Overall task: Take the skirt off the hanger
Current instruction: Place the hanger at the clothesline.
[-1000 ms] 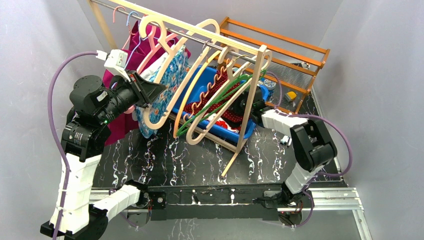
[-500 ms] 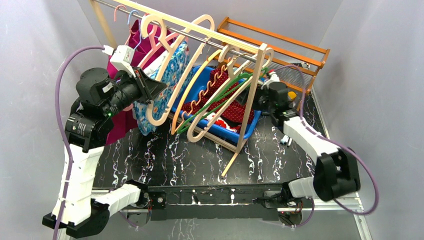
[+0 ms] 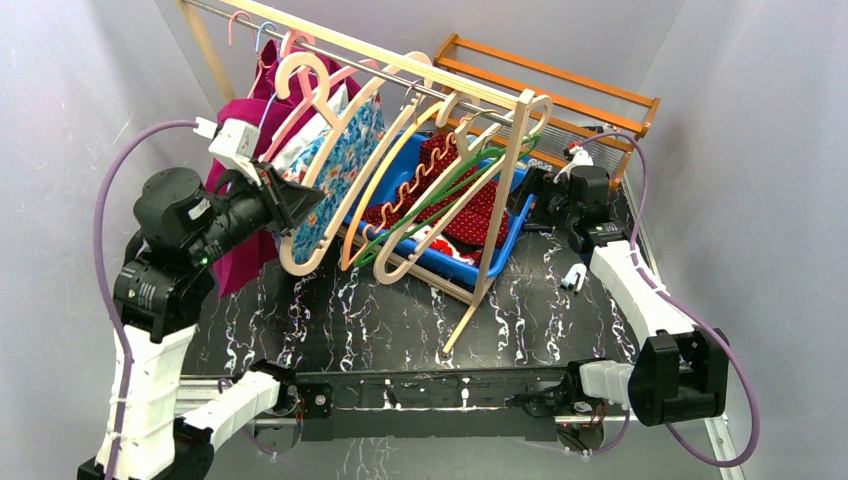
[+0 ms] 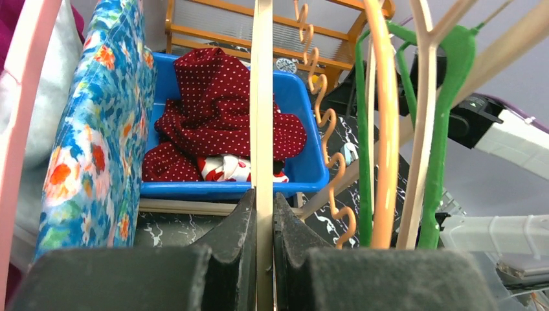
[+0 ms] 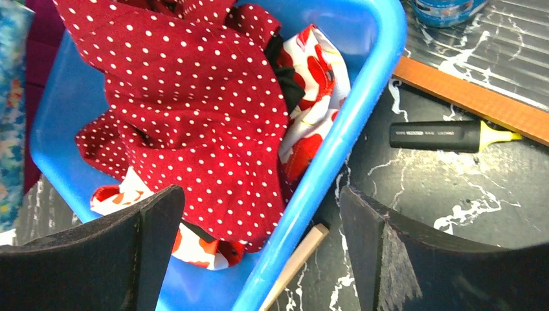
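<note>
The skirt, dark red with white dots, lies crumpled in the blue bin, off the hanger. It also shows in the left wrist view as the skirt and in the right wrist view as the skirt. My left gripper is shut on the thin bar of a cream wooden hanger that is off the rail. My right gripper stands wide open over the bin's right rim, holding nothing; from above, the right gripper is just right of the bin.
The rail carries several hangers, among them a green one and a wavy orange one. A blue floral garment and a magenta one hang at left. An orange wooden rack stands behind; a highlighter lies on the table.
My right gripper has opened wide and pulled back to the right of the bin, leaving the skirt lying in it. The left arm shifted slightly, still gripping the hanger.
</note>
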Motion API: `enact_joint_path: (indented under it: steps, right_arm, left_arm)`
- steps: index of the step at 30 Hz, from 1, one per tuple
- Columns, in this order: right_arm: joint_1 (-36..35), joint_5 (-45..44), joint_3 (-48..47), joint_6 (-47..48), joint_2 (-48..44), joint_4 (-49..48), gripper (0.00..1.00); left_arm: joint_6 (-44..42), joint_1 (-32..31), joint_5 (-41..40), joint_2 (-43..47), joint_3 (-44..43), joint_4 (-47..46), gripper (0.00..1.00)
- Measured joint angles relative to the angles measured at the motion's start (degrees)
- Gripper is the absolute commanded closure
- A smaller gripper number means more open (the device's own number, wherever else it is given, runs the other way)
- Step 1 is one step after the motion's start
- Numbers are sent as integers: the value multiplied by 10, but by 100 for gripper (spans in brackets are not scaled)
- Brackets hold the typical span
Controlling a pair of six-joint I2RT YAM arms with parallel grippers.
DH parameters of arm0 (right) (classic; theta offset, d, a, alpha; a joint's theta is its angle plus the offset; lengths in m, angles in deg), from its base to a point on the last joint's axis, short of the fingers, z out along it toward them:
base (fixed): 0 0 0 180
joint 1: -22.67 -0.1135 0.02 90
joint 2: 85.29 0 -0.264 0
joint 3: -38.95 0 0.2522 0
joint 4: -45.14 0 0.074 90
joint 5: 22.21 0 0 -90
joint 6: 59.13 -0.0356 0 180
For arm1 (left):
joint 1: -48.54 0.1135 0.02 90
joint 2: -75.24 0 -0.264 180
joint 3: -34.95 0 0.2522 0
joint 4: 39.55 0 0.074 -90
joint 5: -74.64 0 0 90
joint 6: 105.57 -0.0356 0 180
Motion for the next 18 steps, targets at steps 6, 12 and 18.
enact_joint_path:
  steps: [6, 12, 18]
  right_arm:
    - [3, -15, -1, 28, -24, 34, 2]
    - [4, -19, -4, 33, -76, 37, 2]
    - [4, -26, -37, 50, -80, 50, 2]
  left_arm:
    - [-2, 0, 38, 12, 8, 10, 100]
    - [11, 0, 67, -20, 43, 8, 100]
    - [38, 0, 91, -85, 46, -1, 100]
